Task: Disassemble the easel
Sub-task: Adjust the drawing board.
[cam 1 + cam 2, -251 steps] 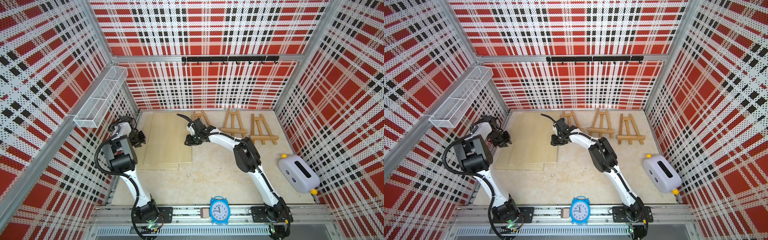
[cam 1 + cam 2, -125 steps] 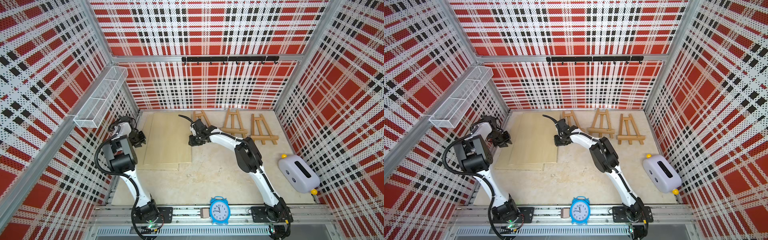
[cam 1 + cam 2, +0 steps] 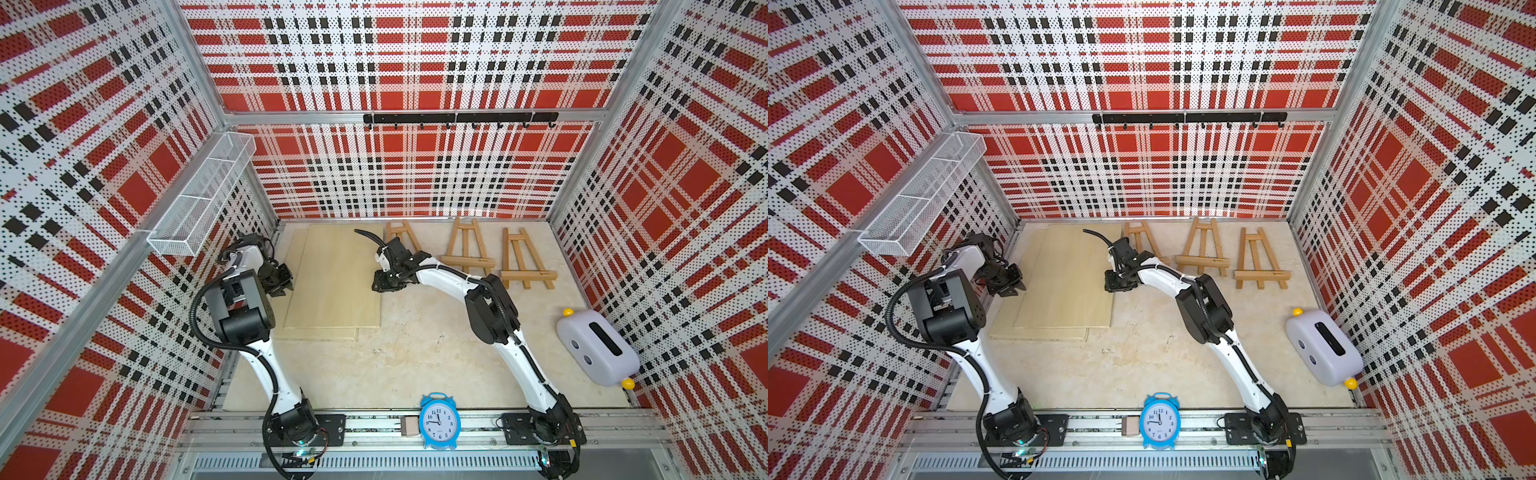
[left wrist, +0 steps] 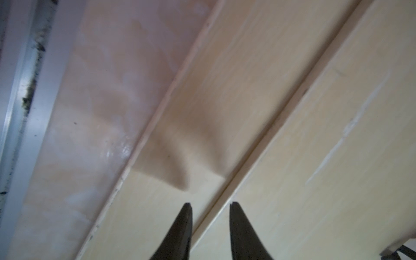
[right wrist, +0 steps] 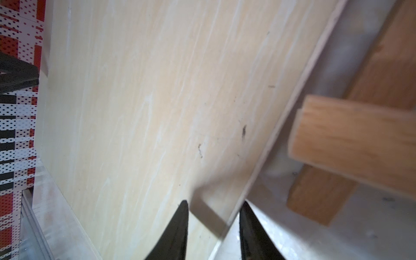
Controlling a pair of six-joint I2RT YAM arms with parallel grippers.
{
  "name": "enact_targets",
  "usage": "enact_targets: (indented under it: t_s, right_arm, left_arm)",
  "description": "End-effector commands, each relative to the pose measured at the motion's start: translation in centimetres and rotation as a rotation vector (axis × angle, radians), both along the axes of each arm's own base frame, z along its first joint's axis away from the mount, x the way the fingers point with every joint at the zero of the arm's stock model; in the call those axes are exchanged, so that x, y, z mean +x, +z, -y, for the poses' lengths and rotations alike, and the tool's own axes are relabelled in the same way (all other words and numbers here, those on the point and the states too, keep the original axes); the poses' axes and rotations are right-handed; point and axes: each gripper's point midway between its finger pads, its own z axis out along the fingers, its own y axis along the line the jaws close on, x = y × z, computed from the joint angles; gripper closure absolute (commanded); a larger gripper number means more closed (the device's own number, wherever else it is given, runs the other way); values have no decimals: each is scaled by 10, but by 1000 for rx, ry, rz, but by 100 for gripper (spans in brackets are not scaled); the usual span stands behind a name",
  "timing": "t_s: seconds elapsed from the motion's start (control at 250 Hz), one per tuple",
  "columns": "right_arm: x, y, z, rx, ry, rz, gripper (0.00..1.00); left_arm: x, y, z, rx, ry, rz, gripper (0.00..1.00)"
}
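Three wooden easels lie flat at the back of the table in both top views: one [image 3: 401, 235] partly under my right wrist, a middle one [image 3: 465, 249] and a right one [image 3: 521, 262]. Left of them a pale top board [image 3: 336, 282] rests on a lower board [image 3: 297, 249]. My right gripper [image 3: 382, 286] stands open over the top board's right edge [image 5: 215, 202], with an easel leg [image 5: 351, 139] close beside it. At the boards' left side my left gripper [image 3: 284, 286] is open, its tips [image 4: 211, 204] straddling the step between the boards, holding nothing.
A blue alarm clock [image 3: 439, 422] stands on the front rail between the arm bases. A white toaster-shaped box [image 3: 596, 349] lies at the right wall. A wire basket [image 3: 203, 195] hangs on the left wall and a black hook rail [image 3: 457, 118] on the back wall.
The right gripper has shifted only slightly beside the top board's right edge. The left arm has stayed still. Neither gripper's gap has changed.
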Motion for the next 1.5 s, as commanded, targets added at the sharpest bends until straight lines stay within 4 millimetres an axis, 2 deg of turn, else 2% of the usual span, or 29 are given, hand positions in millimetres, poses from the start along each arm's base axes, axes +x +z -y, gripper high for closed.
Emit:
enact_targets:
  t_s: [0.0,0.216,0.296,0.428,0.548,0.752,1.02,1.24,1.341,1.493]
  right_arm:
    - [4,8,-22,83,48,28,63]
    - [10,16,-31,110,59,38,63]
    - [10,13,-28,88,70,49,63]
    - [5,8,-24,94,62,40,63]
    - [4,4,-22,92,63,33,63]
    - [9,8,-22,93,56,37,63]
    - [17,10,-20,95,54,31,63]
    - [23,9,-17,91,49,20,63]
    - [25,10,-18,95,48,18,63]
    - [28,5,-17,93,42,5,63]
  left_arm:
    - [-11,-7,3,-17,-12,-42,67]
    - [-20,-9,1,-24,-8,-59,68]
    - [-19,-3,0,-39,6,-31,69]
    - [-6,18,-2,-57,24,67,70]
    - [9,31,1,-78,38,159,80]
    - [27,39,-3,-54,74,219,80]
    - [37,22,-21,-8,134,201,84]
    - [46,-1,-14,-3,114,170,84]
    - [44,-11,-12,7,104,145,85]
    - [38,-16,-15,14,107,128,85]
